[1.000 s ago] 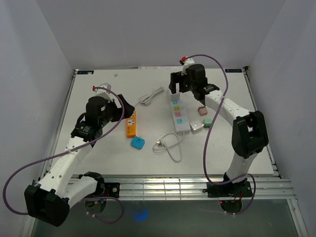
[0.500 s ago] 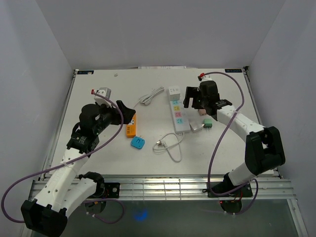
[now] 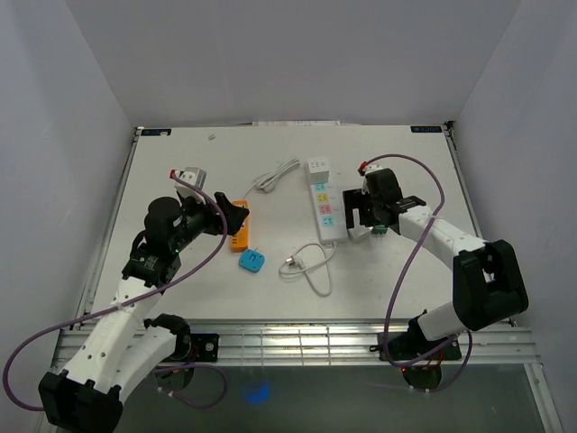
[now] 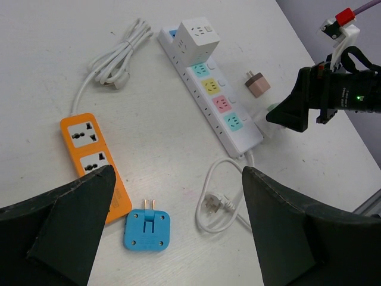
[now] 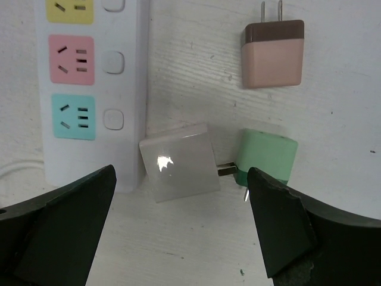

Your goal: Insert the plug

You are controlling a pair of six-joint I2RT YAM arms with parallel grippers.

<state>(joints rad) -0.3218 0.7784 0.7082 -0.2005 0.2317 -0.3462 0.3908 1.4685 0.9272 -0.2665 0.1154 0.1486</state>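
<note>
Under the wide-open, empty right hand [image 5: 180, 174] (clearer in wrist view) lies, seemingly, a white plug [image 5: 178, 161].

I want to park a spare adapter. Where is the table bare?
The table is bare along its far edge beyond the coiled cable and white power strip, and at its near edge right of the cord loop. Crowded: pink plug, green plug and white plug beside the strip's near end.

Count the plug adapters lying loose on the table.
4: a blue square adapter beside the orange power strip; a pink-and-brown adapter, a glossy white adapter and a mint-green adapter beside the white power strip.
</note>
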